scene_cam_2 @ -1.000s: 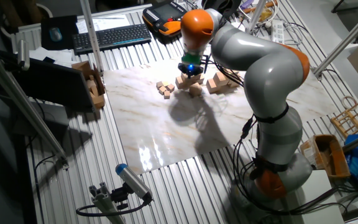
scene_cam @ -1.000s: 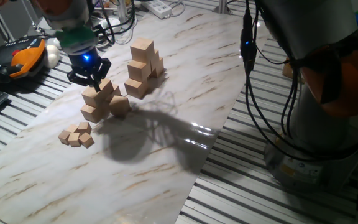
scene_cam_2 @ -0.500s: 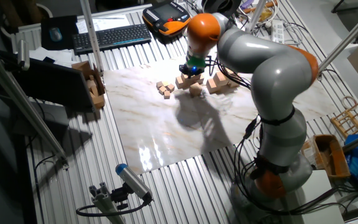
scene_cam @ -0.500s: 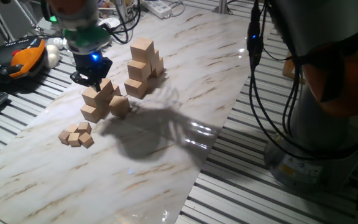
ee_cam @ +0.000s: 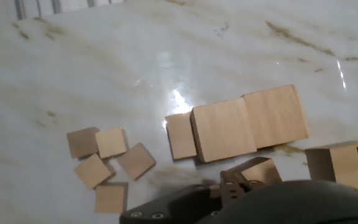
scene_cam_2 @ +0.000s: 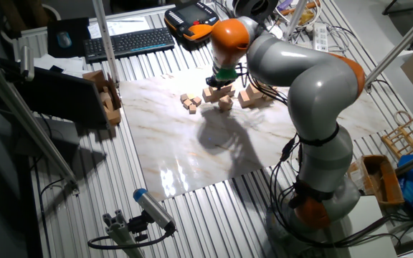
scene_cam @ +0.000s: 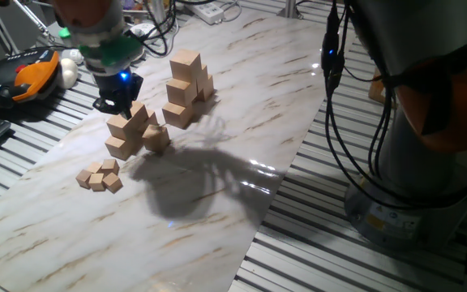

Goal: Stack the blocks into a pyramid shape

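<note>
The pale wooden blocks form two groups on the marble board. A tall stack stands at the back, also seen in the other fixed view. A low cluster lies nearer, with one block turned askew beside it. My gripper hovers just above this cluster, jaws shut and empty. In the hand view, two blocks lie side by side, and a turned block sits next to my gripper.
Several much smaller cubes lie left of the cluster, also in the hand view. A keyboard and an orange pendant sit off the board. Cables hang at the right.
My gripper has turned a little above the low cluster. The blocks have not moved.
</note>
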Controlling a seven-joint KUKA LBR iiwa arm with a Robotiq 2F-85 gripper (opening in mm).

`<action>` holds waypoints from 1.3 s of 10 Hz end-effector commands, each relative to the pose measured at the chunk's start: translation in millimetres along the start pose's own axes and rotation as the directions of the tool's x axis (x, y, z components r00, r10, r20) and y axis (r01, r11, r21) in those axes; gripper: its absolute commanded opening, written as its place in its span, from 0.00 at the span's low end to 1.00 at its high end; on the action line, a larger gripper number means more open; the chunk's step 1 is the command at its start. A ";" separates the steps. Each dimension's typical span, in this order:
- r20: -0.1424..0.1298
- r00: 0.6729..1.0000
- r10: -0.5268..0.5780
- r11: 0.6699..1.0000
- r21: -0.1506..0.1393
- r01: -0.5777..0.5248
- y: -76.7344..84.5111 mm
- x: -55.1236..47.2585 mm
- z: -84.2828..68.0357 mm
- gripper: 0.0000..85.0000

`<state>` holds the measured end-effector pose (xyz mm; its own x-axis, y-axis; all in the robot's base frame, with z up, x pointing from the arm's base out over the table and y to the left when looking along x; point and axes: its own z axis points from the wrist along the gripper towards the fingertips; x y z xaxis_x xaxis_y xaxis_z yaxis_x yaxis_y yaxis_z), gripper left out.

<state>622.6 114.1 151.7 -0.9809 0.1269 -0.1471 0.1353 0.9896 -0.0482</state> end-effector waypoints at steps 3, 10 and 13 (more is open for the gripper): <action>-0.012 0.954 -0.300 0.952 -0.063 0.299 -0.3 -0.1 0.1 0.00; -0.010 0.918 -0.398 0.917 -0.043 0.397 -8.0 9.3 -0.5 0.00; 0.000 0.924 -0.382 0.924 -0.037 0.382 -16.0 12.3 0.6 0.00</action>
<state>607.8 99.3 150.8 -0.9592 -0.2593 -0.1127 -0.2537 0.9653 -0.0615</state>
